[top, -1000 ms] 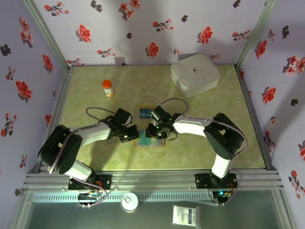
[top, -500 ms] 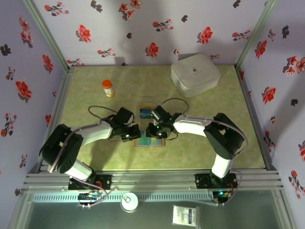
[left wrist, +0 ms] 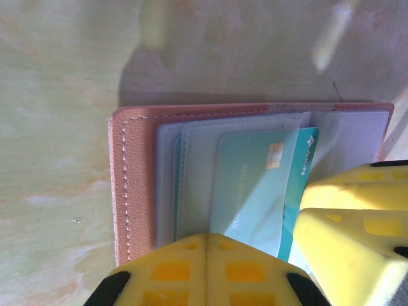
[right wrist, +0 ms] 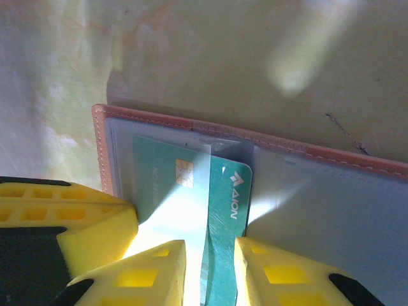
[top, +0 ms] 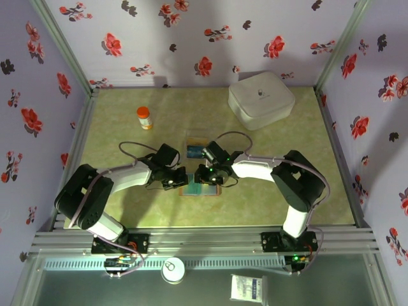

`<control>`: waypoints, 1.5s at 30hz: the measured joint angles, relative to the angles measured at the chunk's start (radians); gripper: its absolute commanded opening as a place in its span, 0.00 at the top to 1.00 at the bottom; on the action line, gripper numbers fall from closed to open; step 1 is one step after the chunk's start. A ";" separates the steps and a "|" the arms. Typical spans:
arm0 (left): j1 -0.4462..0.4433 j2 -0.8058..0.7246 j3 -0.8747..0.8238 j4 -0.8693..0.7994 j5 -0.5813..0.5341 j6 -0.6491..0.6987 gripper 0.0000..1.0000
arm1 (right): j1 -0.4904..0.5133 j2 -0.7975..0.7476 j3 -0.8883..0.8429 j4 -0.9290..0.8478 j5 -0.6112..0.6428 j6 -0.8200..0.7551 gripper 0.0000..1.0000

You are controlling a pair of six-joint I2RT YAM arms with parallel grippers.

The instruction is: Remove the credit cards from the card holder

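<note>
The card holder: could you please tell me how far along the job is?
Done: the card holder lies open on the table. In hand: the left gripper, shut, sits on its edge while the right gripper straddles a teal credit card, partly out of its pocket. Left: pulling it free.

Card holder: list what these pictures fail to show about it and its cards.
Left wrist view: card holder near edge hidden under the left claw.
Right wrist view: teal card lower end hidden between right claw fingers; grip unclear.
Top view: claws cover the card holder; cards too small to count.
</note>
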 measured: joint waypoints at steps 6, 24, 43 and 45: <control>0.000 0.000 0.000 0.000 0.000 0.000 1.00 | 0.000 0.000 -0.003 0.003 0.000 0.000 0.73; 0.000 0.000 0.000 0.000 0.000 0.000 1.00 | 0.000 -0.023 -0.039 0.042 0.000 0.005 0.71; -0.002 0.006 0.005 -0.001 0.000 0.000 1.00 | -0.006 -0.058 -0.103 0.094 -0.005 0.034 0.74; -0.002 0.006 0.006 -0.001 0.000 0.000 1.00 | -0.009 -0.058 -0.109 0.105 -0.008 0.039 0.75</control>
